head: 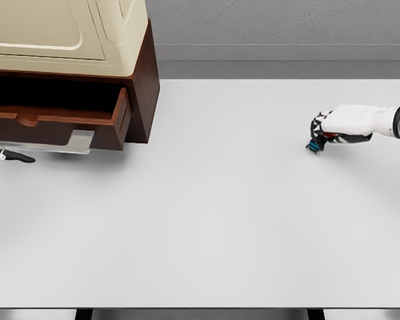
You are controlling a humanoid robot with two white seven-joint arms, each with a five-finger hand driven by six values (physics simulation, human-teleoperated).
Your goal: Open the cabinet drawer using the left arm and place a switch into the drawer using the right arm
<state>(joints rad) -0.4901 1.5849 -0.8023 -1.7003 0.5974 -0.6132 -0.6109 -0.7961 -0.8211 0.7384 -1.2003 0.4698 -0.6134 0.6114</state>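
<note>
The dark wooden cabinet [139, 80] stands at the table's far left, with a cream appliance on top. Its drawer [67, 123] is pulled out toward me, a pale handle plate [80, 141] on its front. Only a couple of fingertips of my left hand [10, 156] show at the left edge, just below and left of the drawer front, holding nothing. At the right, my right hand [323, 133] lies low on the table with fingers curled around the switch [315, 146], a small blue and red object peeking out beneath the fingers.
The white table [207, 220] stretches between the cabinet and the right hand. A grey wall runs behind the table's far edge. The cream appliance [60, 30] overhangs the open drawer.
</note>
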